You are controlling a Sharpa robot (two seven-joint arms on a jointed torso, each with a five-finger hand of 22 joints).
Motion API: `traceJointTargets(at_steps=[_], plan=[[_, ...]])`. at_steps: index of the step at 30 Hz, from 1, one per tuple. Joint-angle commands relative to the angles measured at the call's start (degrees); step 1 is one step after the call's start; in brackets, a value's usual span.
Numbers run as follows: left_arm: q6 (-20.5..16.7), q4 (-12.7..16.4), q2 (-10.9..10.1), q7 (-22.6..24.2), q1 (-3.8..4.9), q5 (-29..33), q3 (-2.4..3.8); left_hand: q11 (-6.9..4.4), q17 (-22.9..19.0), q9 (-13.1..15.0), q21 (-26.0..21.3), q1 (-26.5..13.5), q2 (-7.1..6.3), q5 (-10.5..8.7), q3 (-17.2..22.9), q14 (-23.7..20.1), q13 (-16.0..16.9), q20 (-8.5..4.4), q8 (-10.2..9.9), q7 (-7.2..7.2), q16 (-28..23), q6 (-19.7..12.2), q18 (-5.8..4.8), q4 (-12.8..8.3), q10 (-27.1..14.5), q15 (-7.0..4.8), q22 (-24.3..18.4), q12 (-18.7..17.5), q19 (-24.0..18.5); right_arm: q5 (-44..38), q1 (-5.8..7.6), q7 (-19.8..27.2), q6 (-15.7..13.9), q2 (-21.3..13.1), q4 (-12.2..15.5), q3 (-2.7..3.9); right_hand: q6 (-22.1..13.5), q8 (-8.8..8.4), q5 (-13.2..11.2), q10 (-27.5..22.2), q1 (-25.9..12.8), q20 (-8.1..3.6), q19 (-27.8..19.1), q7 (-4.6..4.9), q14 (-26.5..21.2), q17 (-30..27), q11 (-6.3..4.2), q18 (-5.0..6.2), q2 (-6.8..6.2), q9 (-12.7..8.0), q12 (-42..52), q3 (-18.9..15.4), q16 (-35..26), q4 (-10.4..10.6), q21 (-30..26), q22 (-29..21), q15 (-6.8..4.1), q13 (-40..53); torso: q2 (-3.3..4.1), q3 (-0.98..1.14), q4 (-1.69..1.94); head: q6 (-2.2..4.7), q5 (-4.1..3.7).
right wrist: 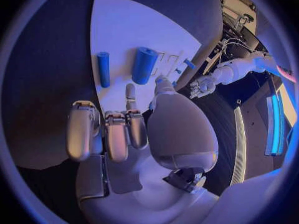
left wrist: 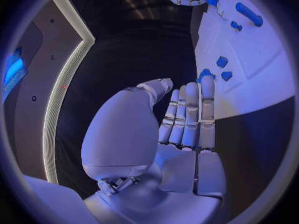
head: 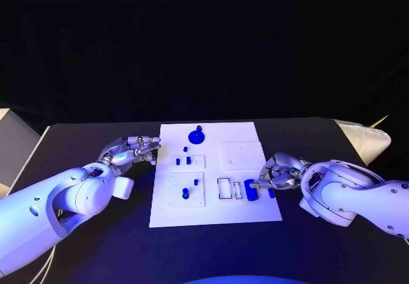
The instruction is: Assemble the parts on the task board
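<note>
The white task board (head: 213, 207) lies mid-table. A round blue part (head: 197, 137) sits at its far end, with small blue pieces (head: 182, 160) and a blue peg (head: 185, 192) in the left-side insets. Two blue cylinders lie at the board's right edge, a thick one (head: 250, 189) (right wrist: 144, 64) and a thin one (head: 271, 192) (right wrist: 103, 68). My right hand (head: 277, 173) (right wrist: 124, 124) hovers just beside them and holds nothing. My left hand (head: 136, 148) (left wrist: 187, 114) waits at the board's left edge, fingers straight and side by side, nothing in it.
A square white inset (head: 240, 155) and narrow slots (head: 230, 189) lie on the board's right half. A pale box (head: 13, 142) stands off the table's left, and a pale object (head: 366, 139) at the far right corner. Black table surrounds the board.
</note>
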Motion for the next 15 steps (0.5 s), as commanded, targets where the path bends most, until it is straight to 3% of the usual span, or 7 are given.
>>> traceJointTargets(at_steps=[1, 7, 15], plan=[[-0.04, 0.42, -0.07, 0.48, -0.08, 0.19, 0.04, 0.0, -0.06, -0.06, -0.36, 0.02, 0.32, 0.06, 0.01, 0.41, -0.06, 0.0, -0.02, 0.3, -0.28, 0.26, 0.89, 0.45, -0.2, 0.06, -0.07, 0.34, 0.26, -2.84, -0.52, -4.14, 2.09, 0.45, 0.17, -0.03, 0.14, 0.16, -0.59, 3.13, -0.83, -0.41, 2.72, -0.08, 5.43, 12.38, 0.04, -1.1, -0.03, 0.1, 0.09, -0.48, 0.34, 0.0, 0.28, 2.94, -0.2, 10.69, 0.13, -0.04, -0.01, 0.0, -0.14], [0.0, 0.61, -0.15, 0.73, -0.12, 0.29, 0.05, 0.01, -0.07, -0.07, -0.37, -0.01, 0.31, 0.07, -0.01, 0.45, -0.08, 0.01, -0.03, 0.32, -0.26, 0.25, 0.89, 0.5, -0.23, 0.06, -0.09, 0.34, 0.29, -4.9, -1.4, -5.22, 1.91, 1.62, -0.06, -0.04, 0.05, 0.28, -1.44, 3.09, -2.27, -0.36, 2.7, -0.06, 5.44, 12.49, 0.07, -1.14, -0.26, 0.24, 0.02, -0.96, 0.38, 0.04, 0.52, 3.24, -0.16, 10.73, 0.1, -0.02, 0.13, -0.27, -0.26], [0.01, 0.72, -0.21, 0.83, -0.14, 0.35, 0.05, 0.01, -0.07, -0.07, -0.37, -0.01, 0.31, 0.07, -0.01, 0.45, -0.08, 0.01, -0.03, 0.32, -0.26, 0.25, 0.89, 0.5, -0.23, 0.06, -0.09, 0.34, 0.29, -6.22, -2.48, -6.02, 1.38, 3.46, -0.93, -0.05, -0.01, 0.37, -1.85, 2.98, -3.31, -0.33, 2.65, -0.06, 5.47, 12.64, 0.08, -1.14, -0.44, 0.33, -0.19, -1.17, 0.43, 0.05, 0.57, 3.34, -0.14, 10.62, 0.09, -0.01, 0.04, -0.4, -0.18]])
